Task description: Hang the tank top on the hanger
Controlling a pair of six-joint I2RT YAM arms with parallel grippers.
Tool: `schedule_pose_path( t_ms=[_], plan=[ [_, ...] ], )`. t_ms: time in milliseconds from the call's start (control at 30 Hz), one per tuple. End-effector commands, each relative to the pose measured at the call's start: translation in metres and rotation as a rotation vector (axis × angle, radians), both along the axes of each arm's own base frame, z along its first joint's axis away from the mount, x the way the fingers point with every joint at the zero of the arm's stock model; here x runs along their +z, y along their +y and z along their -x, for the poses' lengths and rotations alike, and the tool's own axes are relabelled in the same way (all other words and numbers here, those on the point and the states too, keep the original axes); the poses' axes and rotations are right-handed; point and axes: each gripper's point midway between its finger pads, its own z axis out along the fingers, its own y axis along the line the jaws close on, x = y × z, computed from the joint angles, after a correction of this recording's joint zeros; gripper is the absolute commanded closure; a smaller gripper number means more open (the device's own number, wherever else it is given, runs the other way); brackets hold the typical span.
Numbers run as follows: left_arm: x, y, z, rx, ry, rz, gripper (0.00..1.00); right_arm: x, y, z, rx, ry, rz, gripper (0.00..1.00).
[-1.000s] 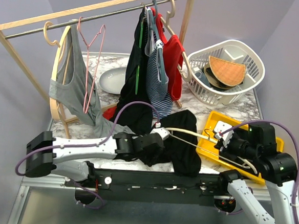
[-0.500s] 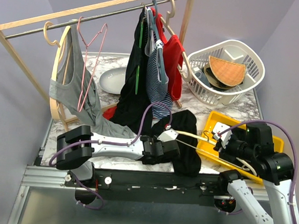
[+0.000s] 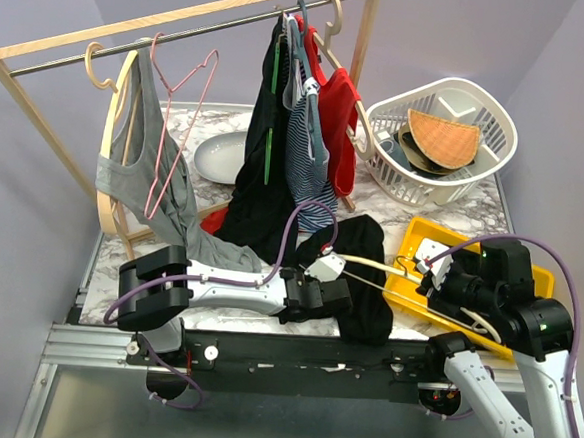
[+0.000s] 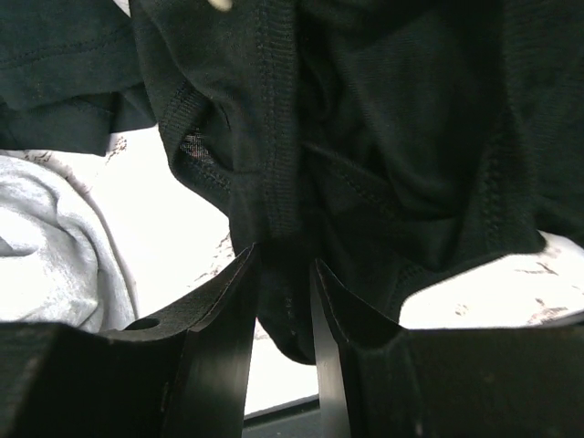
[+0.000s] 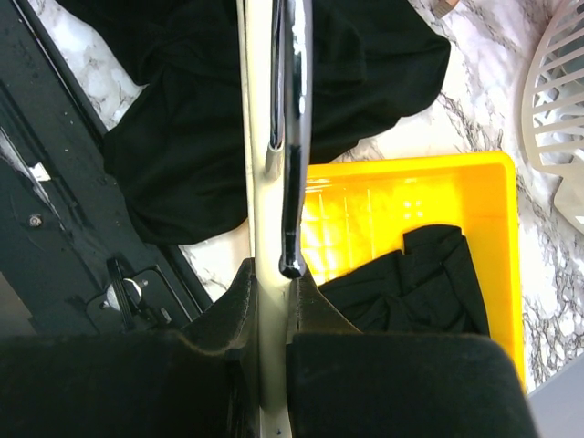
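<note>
The black tank top (image 3: 367, 299) lies crumpled on the marble table near the front edge. It fills the left wrist view (image 4: 383, 137), and part of it shows in the right wrist view (image 5: 182, 155). My left gripper (image 3: 318, 273) is part open around a fold of its hem (image 4: 285, 274). The cream wooden hanger (image 3: 379, 266) lies roughly level, one arm reaching over the tank top. My right gripper (image 3: 431, 279) is shut on the hanger (image 5: 260, 137) near its dark metal hook (image 5: 292, 137), jaws closed (image 5: 271, 274) around the pale wood.
A wooden clothes rack (image 3: 186, 16) spans the back with a grey tank top (image 3: 140, 168), a pink wire hanger (image 3: 184, 121), and green-striped, striped and red garments (image 3: 297, 149). A white plate (image 3: 219, 156), a white basket (image 3: 443, 139) and a yellow tray (image 3: 441, 244) holding black cloth (image 5: 420, 283) stand nearby.
My left gripper has lowered and turned. The pink wire hanger has swayed. The right gripper and hanger have barely moved.
</note>
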Motion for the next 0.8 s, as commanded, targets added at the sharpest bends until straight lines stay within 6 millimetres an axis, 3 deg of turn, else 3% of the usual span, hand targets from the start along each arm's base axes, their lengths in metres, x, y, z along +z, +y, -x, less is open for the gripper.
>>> schedule_pose_path(
  t_ms=[0,100,233,433,567,700,767],
  plan=[
    [-0.002,0.002,-0.008,0.035,-0.049,-0.031,0.59,0.007,0.011,-0.001,0.031,-0.015,-0.056,0.99],
    [-0.003,0.003,-0.009,0.040,-0.057,-0.034,0.59,0.006,0.011,-0.001,0.033,-0.013,-0.058,0.99],
    [-0.002,0.002,-0.011,0.030,-0.065,-0.046,0.84,0.005,0.013,0.000,0.042,-0.004,-0.064,0.99],
    [0.025,0.000,-0.013,0.031,-0.092,0.018,1.00,0.001,0.016,0.004,0.070,0.016,-0.071,0.99],
    [0.041,0.001,-0.013,0.022,-0.107,0.083,1.00,-0.003,0.018,0.005,0.085,0.030,-0.069,0.99],
    [0.044,0.005,-0.010,0.016,-0.099,0.116,1.00,0.004,0.021,0.007,0.102,0.018,-0.087,0.99],
    [0.047,-0.003,-0.007,0.006,-0.080,0.176,0.99,0.006,0.022,0.007,0.106,0.018,-0.091,0.99]
  ],
)
